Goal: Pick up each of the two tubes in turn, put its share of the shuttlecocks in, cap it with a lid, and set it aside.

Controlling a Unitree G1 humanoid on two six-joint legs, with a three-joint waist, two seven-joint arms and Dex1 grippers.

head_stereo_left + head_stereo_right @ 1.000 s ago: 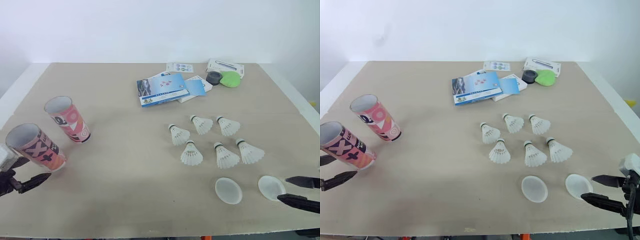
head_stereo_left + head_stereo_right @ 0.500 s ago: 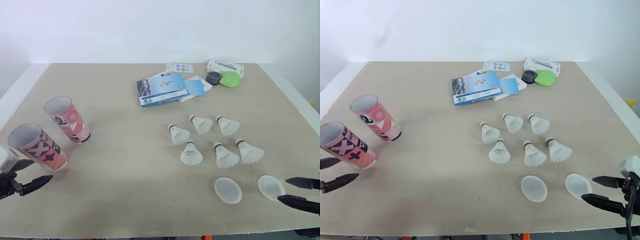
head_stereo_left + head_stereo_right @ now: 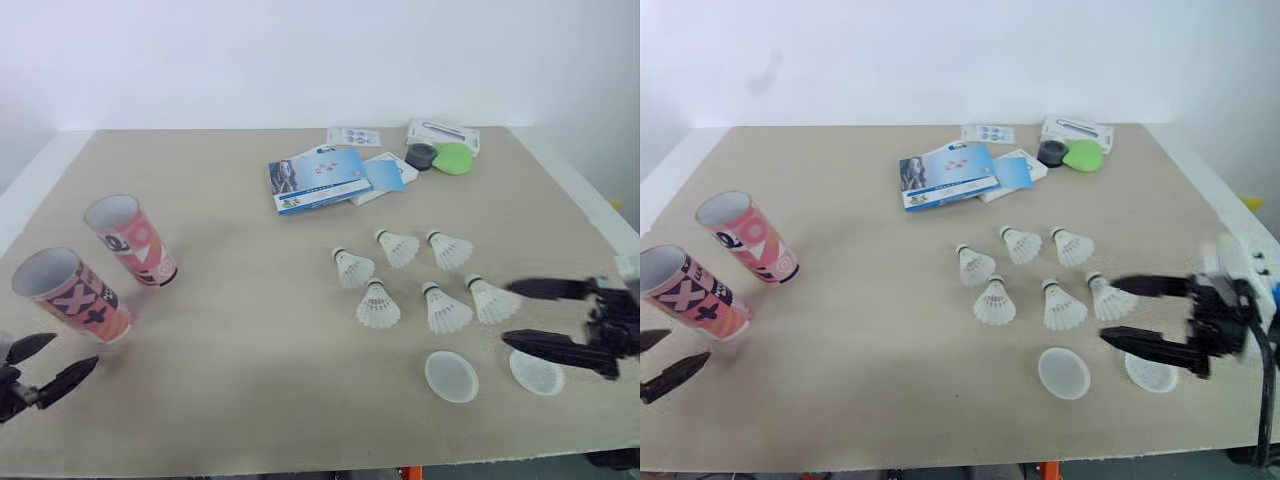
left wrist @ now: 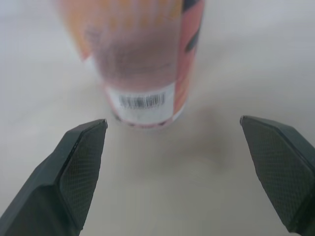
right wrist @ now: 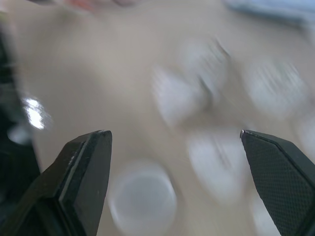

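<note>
1. Here, left eye view: the near tube point(image 3: 72, 297) and far tube point(image 3: 130, 240) stand at the left of the worktop point(image 3: 250, 330). Six shuttlecocks point(image 3: 380, 308), a lid point(image 3: 451, 376) and a second lid point(image 3: 541, 379) lie towards the right. The left tool point(image 3: 66, 353), open and empty, sits just before the near tube.
2. Right eye view: the right tool point(image 3: 1107, 310), open and empty, hangs beside the nearest shuttlecock, its lower finger partly covering the second lid. A low sweep could scatter both.
3. Left wrist view: the tube's base lies ahead of the spread fingers point(image 4: 81, 162), untouched. An off-centre closing would likely tip it.
4. Right wrist view: the pale shapes ahead cannot be told apart.
</note>
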